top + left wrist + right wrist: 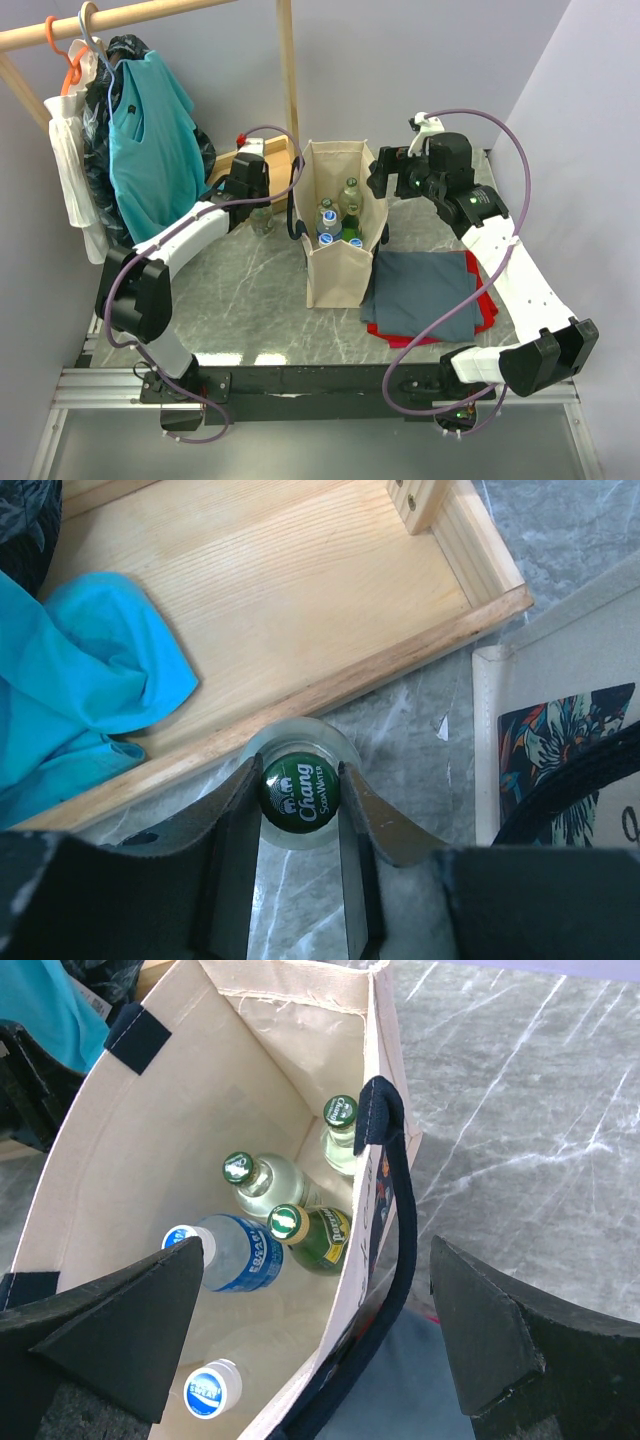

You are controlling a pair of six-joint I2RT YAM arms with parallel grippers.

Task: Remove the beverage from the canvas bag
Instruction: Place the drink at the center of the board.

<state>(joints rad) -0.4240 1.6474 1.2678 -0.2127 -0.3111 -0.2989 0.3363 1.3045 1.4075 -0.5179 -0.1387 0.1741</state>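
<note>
Your left end effector releases the top of an upright Chang bottle on the bench, left of the canvas bag. Your right end effector, spread wide, hovers just right of the bag, tilted toward upright bottles inside; it is nearer them.

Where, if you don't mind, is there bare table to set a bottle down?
Bare marble lies near left, between the left arm, the canvas bag and the front edge. Right of the bag the folded cloth fills only the near part of it; far left, wooden base and bottle crowd it.
</note>
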